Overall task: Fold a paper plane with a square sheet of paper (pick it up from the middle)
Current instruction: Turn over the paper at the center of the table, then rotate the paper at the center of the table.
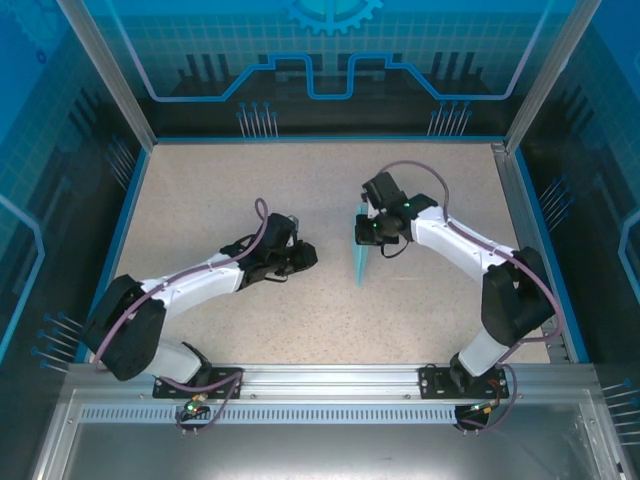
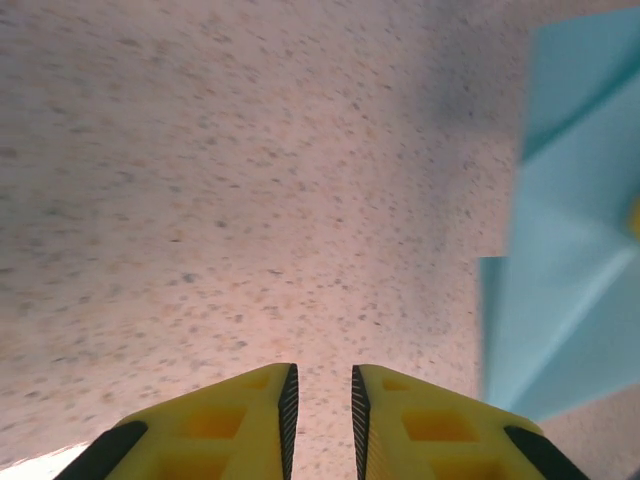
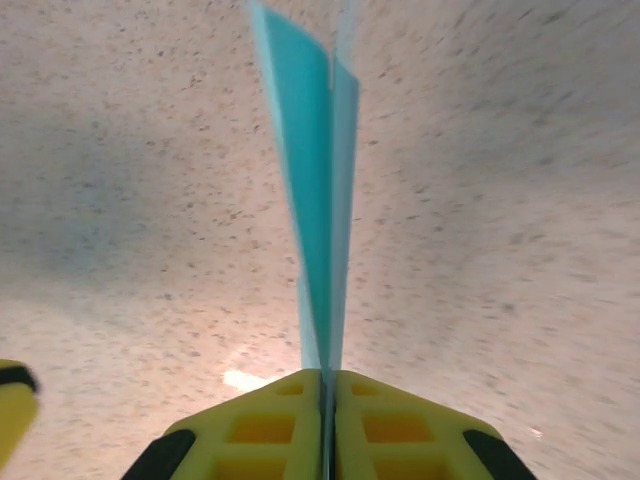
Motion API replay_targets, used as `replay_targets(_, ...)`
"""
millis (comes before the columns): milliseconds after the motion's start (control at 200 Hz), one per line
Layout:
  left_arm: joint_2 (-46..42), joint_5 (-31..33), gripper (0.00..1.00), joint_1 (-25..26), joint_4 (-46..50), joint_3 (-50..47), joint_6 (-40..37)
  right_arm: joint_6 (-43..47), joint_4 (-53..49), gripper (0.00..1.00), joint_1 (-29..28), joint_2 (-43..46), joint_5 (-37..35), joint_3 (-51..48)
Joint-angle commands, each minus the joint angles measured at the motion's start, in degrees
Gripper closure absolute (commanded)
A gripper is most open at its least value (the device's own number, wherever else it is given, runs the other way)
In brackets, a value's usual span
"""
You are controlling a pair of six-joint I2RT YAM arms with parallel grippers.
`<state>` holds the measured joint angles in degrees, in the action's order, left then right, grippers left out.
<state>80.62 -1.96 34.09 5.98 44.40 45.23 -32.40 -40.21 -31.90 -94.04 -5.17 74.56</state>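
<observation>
From the top external view, the speckled beige worktop (image 1: 200, 200) sits inside blue printed walls. The back wall carries a gear emblem (image 1: 332, 12) above angular circuit-style lines. The right gripper (image 1: 365, 238) holds the paper plane (image 1: 361, 262) near the middle of the worktop. The light-turquoise paper shows edge-on as a slim sliver. Its long axis runs from the fingers toward the near edge, tapering to 1 sharp point at the near end. Whether that point touches the worktop I cannot tell. The left gripper (image 1: 305, 257) sits low just to the left of the plane, apart from it.

In the left wrist view, the 2 yellow fingers (image 2: 250, 420) of the left gripper stand slightly parted with a narrow gap. Only bare worktop (image 2: 250, 180) lies between and beyond them, so they hold nothing. The paper plane (image 2: 570, 270) takes up the right side, showing flat turquoise panels divided by straight creases, with a shadow on the worktop beside it.

In the right wrist view, the 2 yellow fingers (image 3: 270, 425) of the right gripper are clenched together on the paper plane (image 3: 318, 200). The paper's thin edge is pinched in the seam between them. The plane stands straight out from the fingertips, its folded layers close together, and its long axis runs directly away from the fingers over the worktop (image 3: 120, 200).
</observation>
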Motion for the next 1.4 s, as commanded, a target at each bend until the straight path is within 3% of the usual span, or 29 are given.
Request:
replay_targets(0, -3.5, 8.2, 0.75, -0.8, 3.4, -2.9, 2.9, 0.2, -26.0, 0.92, -4.8, -5.3, -25.1, 8.4)
replay_targets(80, -5.6, 11.2, 0.75, -1.7, 5.9, -3.9, 4.2, -4.8, -35.0, 0.92, -7.9, -10.4, -33.5, 14.1)
replay_targets(170, -8.5, 13.4, 0.75, -2.3, 6.9, -5.6, 4.7, -8.0, -38.2, 0.88, -10.1, -15.0, -35.8, 17.6)
replay_targets(540, -17.4, 18.4, 0.65, -3.0, 10.3, -10.5, 6.2, -11.9, -39.6, 0.91, -15.7, -36.8, -25.1, 32.9)
replay_targets(715, -18.0, 18.4, 0.64, -3.2, 11.2, -10.4, 5.6, -9.7, -36.9, 0.78, -17.5, -42.0, -17.4, 38.4)
replay_targets(830, -17.5, 17.5, 0.64, -3.3, 11.1, -10.0, 5.4, -7.4, -31.3, 0.67, -17.6, -39.5, -10.6, 36.7)
replay_targets(895, -16.9, 16.5, 0.63, -3.2, 10.8, -9.6, 5.0, -6.3, -27.0, 0.60, -17.2, -33.7, -7.3, 33.2)
replay_targets(1095, -12.8, 10.0, 0.61, -3.1, 8.0, -7.8, 2.3, -3.3, -5.6, 0.40, -10.8, -13.5, 6.8, 12.4)
replay_targets(1245, -7.9, 4.7, 0.61, -3.0, 6.2, -4.9, 0.8, -2.9, 5.1, 0.40, -1.9, -6.6, 17.1, 0.6)
replay_targets(1305, -6.1, 2.9, 0.60, -2.6, 5.3, -3.7, -0.1, -2.3, 7.5, 0.43, 1.0, -7.0, 18.0, -1.9)
replay_targets(1395, -3.2, 0.3, 0.59, -1.8, 4.6, -1.8, -0.9, -0.7, 9.9, 0.50, 4.2, -10.3, 25.0, -2.1)
